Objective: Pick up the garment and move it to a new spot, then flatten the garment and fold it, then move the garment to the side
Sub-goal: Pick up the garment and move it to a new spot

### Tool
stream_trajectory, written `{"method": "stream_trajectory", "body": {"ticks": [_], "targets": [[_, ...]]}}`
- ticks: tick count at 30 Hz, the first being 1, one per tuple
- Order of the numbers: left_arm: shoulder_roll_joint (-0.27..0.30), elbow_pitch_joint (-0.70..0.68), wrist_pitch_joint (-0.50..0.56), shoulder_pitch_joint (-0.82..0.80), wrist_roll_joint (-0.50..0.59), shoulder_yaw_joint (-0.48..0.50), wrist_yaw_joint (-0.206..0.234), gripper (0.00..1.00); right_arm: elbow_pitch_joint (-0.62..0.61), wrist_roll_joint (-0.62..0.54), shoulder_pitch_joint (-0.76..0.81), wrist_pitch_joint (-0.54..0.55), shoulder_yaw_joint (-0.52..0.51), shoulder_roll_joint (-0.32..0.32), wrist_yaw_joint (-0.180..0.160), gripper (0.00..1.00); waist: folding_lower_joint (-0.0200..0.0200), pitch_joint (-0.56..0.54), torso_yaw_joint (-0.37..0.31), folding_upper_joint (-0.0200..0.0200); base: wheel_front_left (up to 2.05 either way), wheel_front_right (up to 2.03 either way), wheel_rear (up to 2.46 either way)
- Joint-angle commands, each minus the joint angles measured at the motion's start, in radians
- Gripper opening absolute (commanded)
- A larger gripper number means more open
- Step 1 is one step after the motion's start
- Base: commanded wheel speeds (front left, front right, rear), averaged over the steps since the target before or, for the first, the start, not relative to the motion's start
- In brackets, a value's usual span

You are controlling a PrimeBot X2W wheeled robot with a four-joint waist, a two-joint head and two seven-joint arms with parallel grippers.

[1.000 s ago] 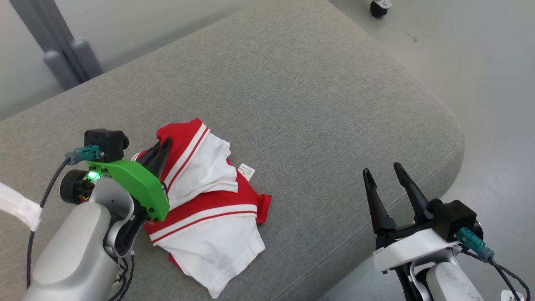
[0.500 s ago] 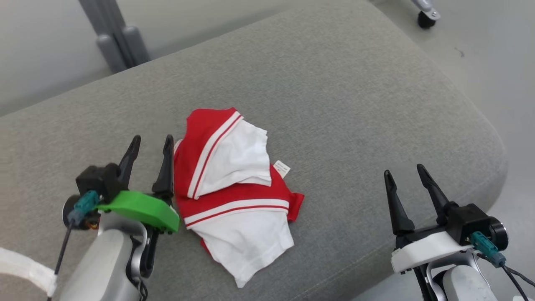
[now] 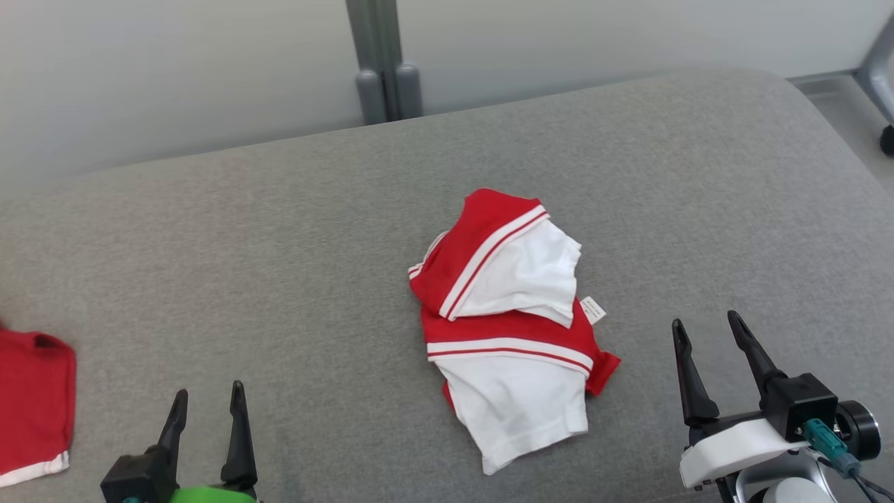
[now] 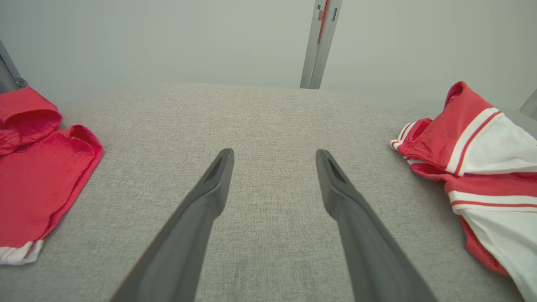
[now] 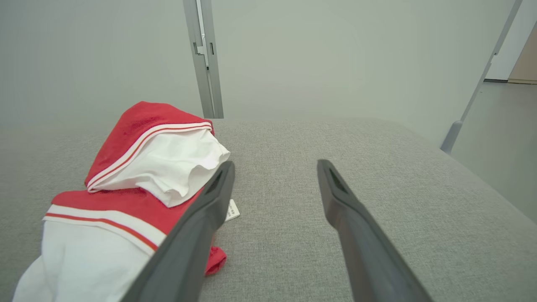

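Fabric first, from the head view: the garment (image 3: pixel 510 328) reads as thin knit, light and limp. It should sag and lose its shape when lifted, and it needs no force. I judge the best holds to be its outer edges, either the white hem nearest the robot or the corners of the red band, rather than the loose flap on top. It lies crumpled right of the cushion's (image 3: pixel 279 279) middle, well clear of the back edge. It is red with white stripes and white panels, one white flap is folded over the upper half, and a small label (image 3: pixel 592 309) pokes out on its right side. The left gripper (image 3: pixel 209 390) sits toward the near left corner, fingers spread and empty, well apart from the garment. The right gripper (image 3: pixel 705 319) stands near the garment's right side, also spread and empty. A second red cloth (image 3: pixel 31 398) lies at the cushion's left edge.

Left wrist view: the fingers gape over bare grey cushion, with the garment (image 4: pixel 482 167) off to that view's right and the red cloth (image 4: pixel 37 176) on its left, neither touched.

Right wrist view: the jaws are wide with nothing between them. The garment (image 5: pixel 138 167) humps up beside the left finger, its red band rising in a ridge over the white flap. The label (image 5: pixel 232 209) lies flat on the cushion just behind that finger. That ridge looks an easy pinch, though lifting by it would likely leave the rest bunched.
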Motion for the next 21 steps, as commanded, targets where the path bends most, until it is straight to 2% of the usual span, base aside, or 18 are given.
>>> {"method": "stream_trajectory", "body": {"ticks": [1, 6, 11, 21], "targets": [[-0.012, -0.010, -0.003, 0.028, 0.031, 0.020, -0.013, 1.00, 0.001, -0.001, 0.019, -0.003, -0.005, -0.003, -0.001, 1.00, 0.0000, -0.064, 0.106, 0.0000, 0.00, 0.00, 0.00], [-0.062, -0.032, -0.003, 0.091, 0.110, 0.097, -0.065, 1.00, 0.005, 0.002, 0.038, -0.003, 0.004, -0.003, -0.001, 1.00, 0.0000, -0.080, 0.127, 0.0000, 0.00, 0.00, 0.00], [-0.105, -0.051, -0.003, 0.130, 0.161, 0.171, -0.108, 1.00, 0.017, 0.006, 0.039, -0.003, 0.024, -0.002, -0.001, 1.00, 0.0000, -0.093, 0.111, 0.0000, 0.00, 0.00, 0.00], [-0.139, -0.041, -0.003, 0.138, 0.210, 0.238, -0.156, 1.00, 0.029, 0.012, 0.035, -0.003, 0.043, -0.002, -0.001, 1.00, 0.0000, -0.098, 0.086, 0.0000, 0.00, 0.00, 0.00]]}}
